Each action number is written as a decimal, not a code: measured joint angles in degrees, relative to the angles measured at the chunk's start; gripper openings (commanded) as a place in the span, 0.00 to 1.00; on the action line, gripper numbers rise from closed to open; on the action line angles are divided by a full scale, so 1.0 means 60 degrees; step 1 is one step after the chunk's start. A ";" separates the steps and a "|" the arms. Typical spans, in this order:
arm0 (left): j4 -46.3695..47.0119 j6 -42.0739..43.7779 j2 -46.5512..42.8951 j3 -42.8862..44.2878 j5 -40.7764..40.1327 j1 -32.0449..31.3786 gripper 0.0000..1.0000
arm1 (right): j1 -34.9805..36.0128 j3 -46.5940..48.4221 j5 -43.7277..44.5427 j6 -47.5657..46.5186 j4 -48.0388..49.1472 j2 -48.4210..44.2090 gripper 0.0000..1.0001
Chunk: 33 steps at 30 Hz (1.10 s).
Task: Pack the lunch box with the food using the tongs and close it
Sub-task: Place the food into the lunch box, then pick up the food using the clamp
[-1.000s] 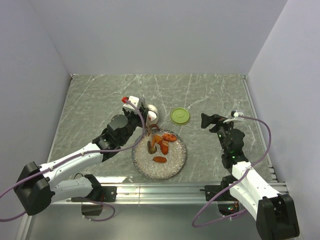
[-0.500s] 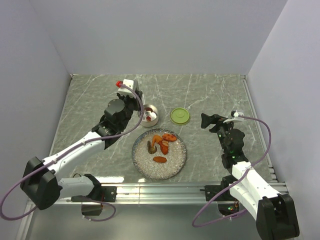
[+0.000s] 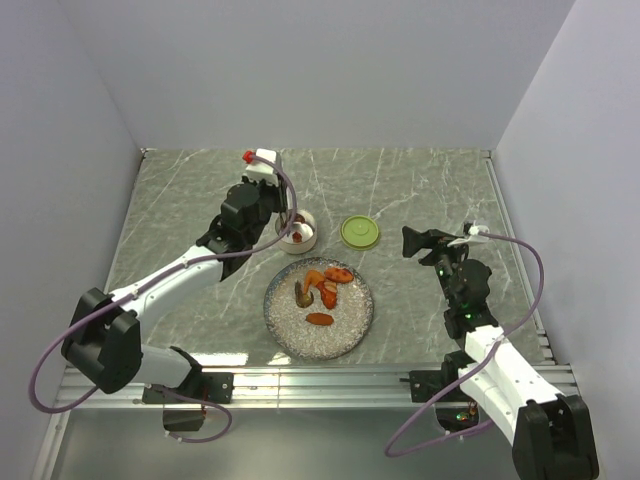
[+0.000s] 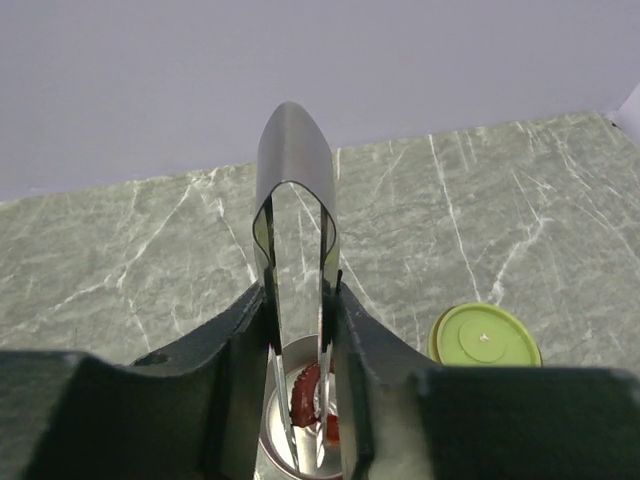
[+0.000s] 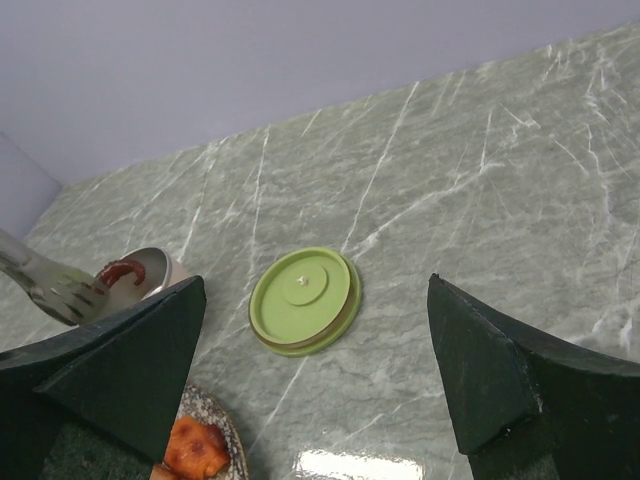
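My left gripper point(image 3: 270, 203) point(image 4: 300, 296) is shut on the tongs point(image 4: 296, 200), which point down into the steel lunch box point(image 3: 301, 232) point(image 4: 284, 425). Between the tong tips, inside the tin, is a curled dark red piece of food point(image 4: 307, 392) point(image 5: 120, 272). More orange-red food point(image 3: 326, 284) lies on the speckled plate point(image 3: 292, 338). The lime-green lid point(image 3: 360, 232) point(image 5: 303, 289) lies flat to the right of the tin. My right gripper point(image 3: 414, 241) point(image 5: 316, 300) hangs open, right of the lid, holding nothing.
The plate's rim point(image 5: 218, 432) with an orange chunk point(image 5: 194, 446) shows low in the right wrist view. Grey walls close in the marble table at the back and both sides. A metal rail runs along the near edge.
My left arm has swung the tongs from the plate back over the lunch box, bringing the red piece along. The right arm has not moved.
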 measured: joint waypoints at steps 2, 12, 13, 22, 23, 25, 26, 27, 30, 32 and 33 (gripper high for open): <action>0.0025 0.0011 0.0055 0.0051 0.0018 0.0062 0.43 | 0.0000 -0.0022 -0.0004 0.0000 -0.0047 -0.0098 0.98; 0.0044 0.0011 0.0069 0.0055 0.0211 0.0211 0.44 | 0.0000 -0.0084 0.0000 0.0036 -0.0142 -0.0488 0.98; 0.0040 -0.0004 0.0062 0.0055 0.0233 0.0211 0.44 | 0.0000 -0.0084 0.0000 0.0036 -0.0146 -0.0488 0.98; -0.0044 -0.0160 -0.1100 -0.0404 0.0317 0.0135 0.43 | 0.0000 -0.0084 0.0000 0.0036 -0.0157 -0.0426 0.98; -0.0040 -0.0197 -0.1366 -0.0546 0.0288 0.0055 0.43 | 0.0000 -0.0084 0.0000 0.0036 -0.0153 -0.0426 0.98; -0.0051 -0.0240 -0.1800 -0.0805 0.0219 -0.0153 0.43 | 0.0000 -0.0084 -0.0004 0.0036 -0.0149 -0.0423 0.98; -0.0058 -0.0270 -0.1971 -0.0911 0.0200 -0.0280 0.43 | 0.0000 -0.0084 -0.0004 0.0036 -0.0149 -0.0419 0.98; -0.0080 -0.0284 -0.2160 -0.1016 0.0142 -0.0484 0.43 | -0.0004 -0.0084 -0.0004 0.0036 -0.0149 -0.0415 0.98; -0.0208 -0.0364 -0.2477 -0.1191 -0.0171 -0.1089 0.42 | 0.0000 -0.0084 -0.0004 0.0036 -0.0149 -0.0412 0.98; -0.0364 -0.0448 -0.2619 -0.1322 -0.0419 -0.1446 0.42 | 0.0000 -0.0084 -0.0007 0.0036 -0.0146 -0.0412 0.98; -0.0481 -0.0546 -0.2677 -0.1402 -0.0543 -0.1632 0.42 | 0.0000 -0.0084 -0.0011 0.0036 -0.0142 -0.0408 0.98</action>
